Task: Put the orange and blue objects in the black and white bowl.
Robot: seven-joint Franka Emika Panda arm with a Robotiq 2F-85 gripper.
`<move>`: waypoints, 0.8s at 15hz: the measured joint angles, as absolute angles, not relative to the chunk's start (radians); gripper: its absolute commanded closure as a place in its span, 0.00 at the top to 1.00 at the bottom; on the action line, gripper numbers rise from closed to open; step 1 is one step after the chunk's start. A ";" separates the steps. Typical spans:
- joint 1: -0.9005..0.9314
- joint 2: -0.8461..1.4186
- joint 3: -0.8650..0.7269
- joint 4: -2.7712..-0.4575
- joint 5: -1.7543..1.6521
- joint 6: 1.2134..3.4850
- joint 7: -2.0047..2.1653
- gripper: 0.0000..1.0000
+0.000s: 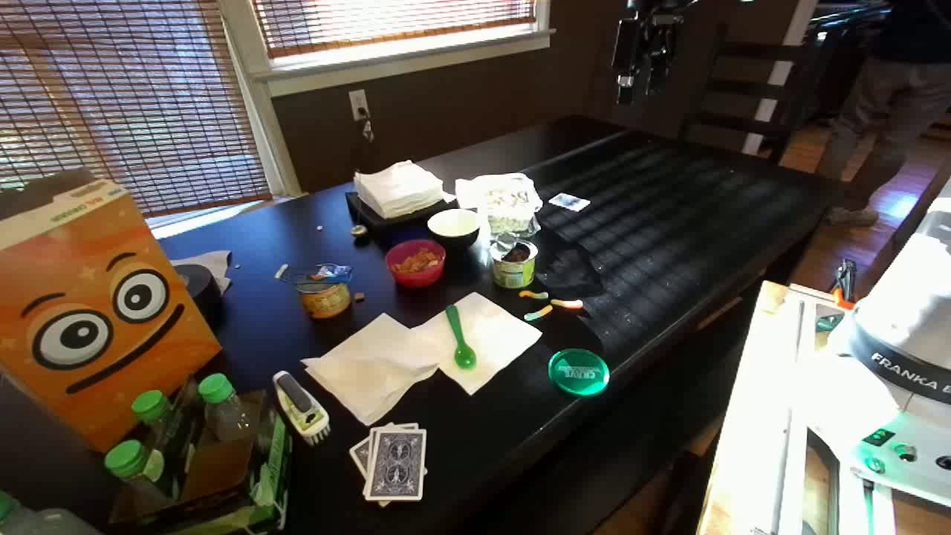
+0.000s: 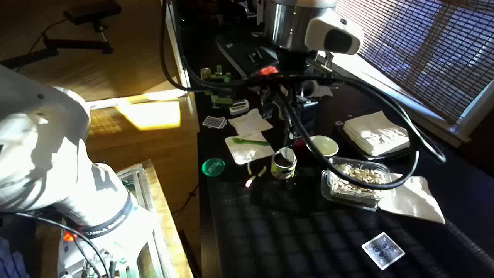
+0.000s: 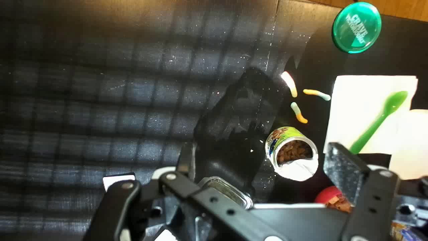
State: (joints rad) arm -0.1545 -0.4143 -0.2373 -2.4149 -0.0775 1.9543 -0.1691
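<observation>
Three gummy worms [image 3: 298, 113], at least two orange and blue, lie close together on a dark table [image 3: 150, 83], near an opened can [image 3: 287, 134]. In an exterior view, the black and white bowl [image 1: 455, 223] stands between a red bowl [image 1: 416, 279] and a clear tub [image 1: 513, 225]. The claw [image 3: 262, 157] hangs above the table, spread wide.

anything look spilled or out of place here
Yes: three gummy worms lie loose on the table near the open can, uncontained, as if dropped; pale specks, maybe crumbs, are scattered nearby.
</observation>
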 measured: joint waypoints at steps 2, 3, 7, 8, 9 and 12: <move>-0.154 -0.414 -0.237 -2.415 -0.078 1.954 -0.169 1.00; -0.154 -0.414 -0.237 -2.415 -0.078 1.954 -0.169 1.00; -0.154 -0.414 -0.234 -2.415 -0.077 1.954 -0.169 1.00; -0.153 -0.414 -0.223 -2.419 -0.077 1.963 -0.161 1.00; -0.149 -0.413 -0.204 -2.427 -0.077 1.982 -0.149 1.00; -0.120 -0.413 -0.117 -2.470 -0.078 2.092 -0.085 1.00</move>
State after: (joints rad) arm -0.1196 -0.4130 -0.1166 -2.4695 -0.0778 2.0917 -0.0852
